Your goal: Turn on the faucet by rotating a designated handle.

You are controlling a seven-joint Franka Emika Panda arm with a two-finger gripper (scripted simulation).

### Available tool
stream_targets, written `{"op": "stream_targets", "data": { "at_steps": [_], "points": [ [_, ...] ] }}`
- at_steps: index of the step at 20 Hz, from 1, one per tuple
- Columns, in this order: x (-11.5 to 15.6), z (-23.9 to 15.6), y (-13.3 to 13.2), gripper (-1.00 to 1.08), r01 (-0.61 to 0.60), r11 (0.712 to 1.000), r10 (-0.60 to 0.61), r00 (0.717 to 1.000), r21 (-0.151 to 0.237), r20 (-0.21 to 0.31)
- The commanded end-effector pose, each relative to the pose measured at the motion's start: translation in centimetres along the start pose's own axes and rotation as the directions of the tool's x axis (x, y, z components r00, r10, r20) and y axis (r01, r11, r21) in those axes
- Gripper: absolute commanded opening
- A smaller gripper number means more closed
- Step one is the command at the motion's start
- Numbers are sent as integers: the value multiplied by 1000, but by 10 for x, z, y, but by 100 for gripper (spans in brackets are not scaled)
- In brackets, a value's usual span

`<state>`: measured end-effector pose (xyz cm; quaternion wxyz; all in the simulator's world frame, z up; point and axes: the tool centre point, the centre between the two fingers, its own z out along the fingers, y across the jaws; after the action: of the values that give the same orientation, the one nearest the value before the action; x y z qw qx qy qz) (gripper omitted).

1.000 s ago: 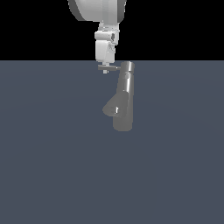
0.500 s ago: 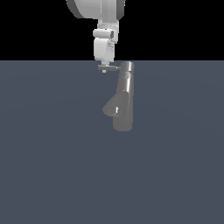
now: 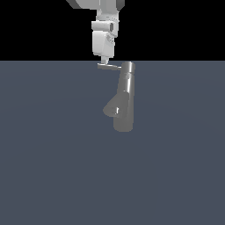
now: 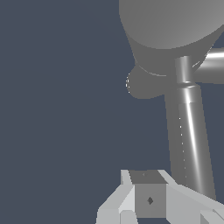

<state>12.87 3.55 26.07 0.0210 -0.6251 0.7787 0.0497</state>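
Observation:
The faucet (image 3: 125, 99) is a tall grey column on the dark floor, with a stubby spout (image 3: 110, 109) on the side towards the exterior view's left. Its handle (image 3: 110, 67) is a thin rod sticking out from the column's top towards the exterior view's left. My gripper (image 3: 104, 61) hangs straight down over the rod's outer end, its tips right at the rod. In the wrist view the handle (image 4: 192, 131) runs from the column top (image 4: 170, 22) alongside my fingertips (image 4: 149, 200). The fingers look pressed together with nothing between them.
The faucet stands on a flat dark grey-blue floor (image 3: 52, 167) that fills the scene. My white arm (image 3: 104, 30) comes down from above the faucet.
My hand has shifted slightly up and towards the exterior view's left. The handle's outer end seems to have followed it a little. The column has not moved.

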Motion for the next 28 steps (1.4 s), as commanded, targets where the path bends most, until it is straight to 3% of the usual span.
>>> {"op": "stream_targets", "data": {
  "at_steps": [1, 17, 18, 28],
  "points": [
    [-1, 7, 11, -100, 2, 1000, -2, 1000, -20, -4],
    [-4, -10, 50, -100, 1, 1000, -1, 1000, -20, -4],
    [7, -16, 40, -100, -15, 1000, 15, 1000, -1, -4],
    [23, -24, 65, -100, -9, 1000, 9, 1000, -8, -4]
  ]
}}
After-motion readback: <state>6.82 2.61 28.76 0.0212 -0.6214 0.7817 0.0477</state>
